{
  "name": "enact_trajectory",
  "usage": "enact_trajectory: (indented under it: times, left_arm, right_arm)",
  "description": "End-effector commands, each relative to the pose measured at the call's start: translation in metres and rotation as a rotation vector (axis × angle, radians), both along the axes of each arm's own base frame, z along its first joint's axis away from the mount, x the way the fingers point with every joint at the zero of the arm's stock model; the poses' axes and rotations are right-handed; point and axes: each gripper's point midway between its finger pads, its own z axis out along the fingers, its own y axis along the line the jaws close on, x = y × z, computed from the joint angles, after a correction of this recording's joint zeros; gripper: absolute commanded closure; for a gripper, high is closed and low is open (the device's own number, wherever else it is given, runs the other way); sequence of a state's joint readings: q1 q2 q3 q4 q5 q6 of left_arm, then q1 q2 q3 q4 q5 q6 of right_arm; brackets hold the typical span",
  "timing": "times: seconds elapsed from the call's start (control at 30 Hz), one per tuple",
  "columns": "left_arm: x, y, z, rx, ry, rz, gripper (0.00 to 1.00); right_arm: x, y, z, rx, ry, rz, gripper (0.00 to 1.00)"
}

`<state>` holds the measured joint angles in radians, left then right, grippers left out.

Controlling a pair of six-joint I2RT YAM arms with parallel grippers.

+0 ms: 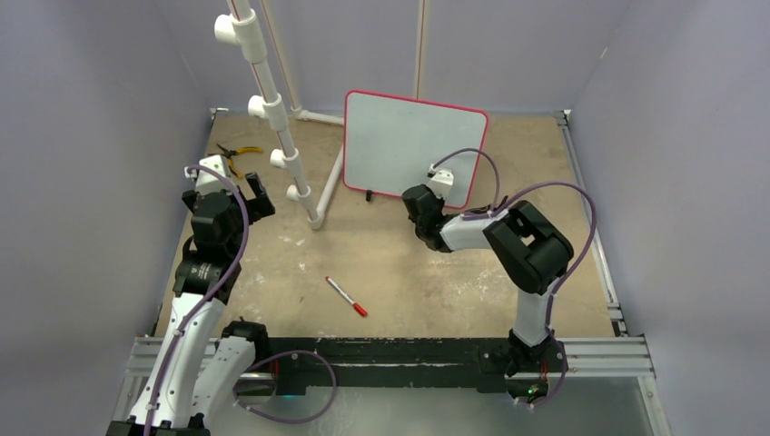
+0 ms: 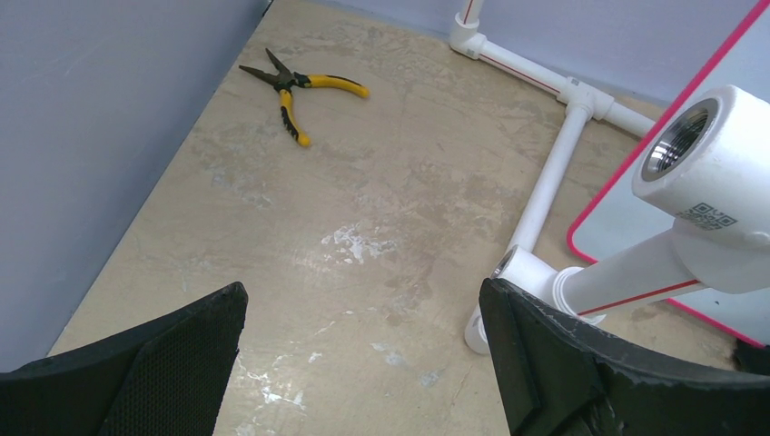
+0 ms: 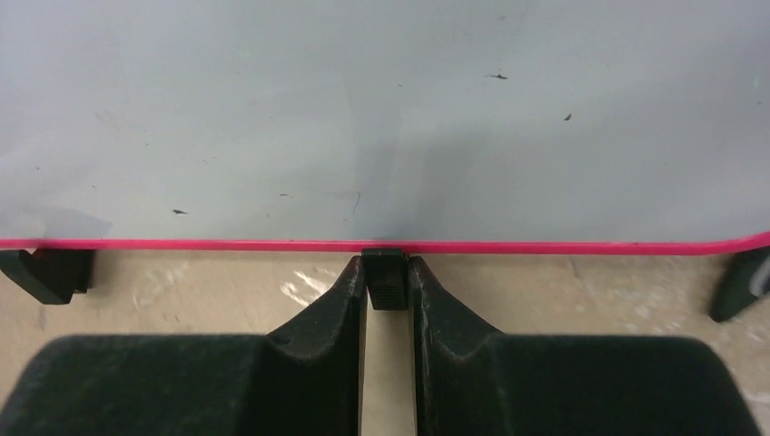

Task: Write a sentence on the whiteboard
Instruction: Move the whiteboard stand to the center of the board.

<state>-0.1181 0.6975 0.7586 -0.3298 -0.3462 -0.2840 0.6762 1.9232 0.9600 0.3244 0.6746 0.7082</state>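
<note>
Overhead, whiteboard (image 1: 399, 145): stands propped at the far middle of the table (image 1: 409, 263), face toward the arms, no red lettering on it; sentence not yet begun.
Overhead, right arm: stretches forward and leftward with the elbow folded high, right gripper (image 1: 438, 189) down at the board's lower edge, near its middle.
Overhead, marker (image 1: 346, 296): lies loose well short of the board, long axis slanting far-left to near-right, red cap at the near end; roughly as close to one gripper as to the other.
Overhead, left arm: raised at the left side, left gripper (image 1: 257, 195) just beside the white pipe frame (image 1: 272, 109), pliers (image 1: 238, 153) beyond it.
Left wrist, left gripper (image 2: 363, 300): fingers spread wide over bare tabletop, holding nothing; pliers (image 2: 300, 91) far ahead, pipe frame (image 2: 554, 173) and a slice of whiteboard (image 2: 608, 232) to the right.
Right wrist, whiteboard (image 3: 381, 118): fills the view dead ahead, red lower edge running straight across the line of the fingers.
Right wrist, right gripper (image 3: 385, 272): fingers (image 3: 331, 309) drawn close, pinching a small black tab (image 3: 385, 282) under the middle of that edge, black feet (image 3: 45, 272) visible out at either side.
Likely next: the board handled through that pinch; the marker probably falls to the free left arm.
</note>
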Motion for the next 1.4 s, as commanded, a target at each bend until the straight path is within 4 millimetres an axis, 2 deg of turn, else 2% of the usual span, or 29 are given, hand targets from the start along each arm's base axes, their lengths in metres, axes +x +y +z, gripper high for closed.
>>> enact_trajectory:
  times: [0.0,0.4,0.47,1.03,1.37]
  left_arm:
    - [0.003,0.000,0.006,0.014,-0.024,-0.012,0.02]
    - [0.003,-0.009,0.007,0.016,-0.034,-0.071,0.02]
    - [0.003,-0.010,0.008,0.016,-0.038,-0.076,0.01]
    - [0.003,-0.012,0.006,0.017,-0.035,-0.092,0.02]
    - [0.002,-0.013,0.006,0.016,-0.037,-0.098,0.02]
  right_arm:
    - [-0.021,-0.014,0.003,-0.052,0.025,0.067,1.00]
    - [-0.077,-0.009,0.017,-0.022,-0.033,0.396,1.00]
    - [-0.084,-0.003,0.021,-0.001,-0.046,0.444,1.00]
    - [-0.124,0.032,0.014,0.009,-0.064,0.605,1.00]
    - [-0.130,0.037,0.014,-0.004,-0.066,0.617,1.00]
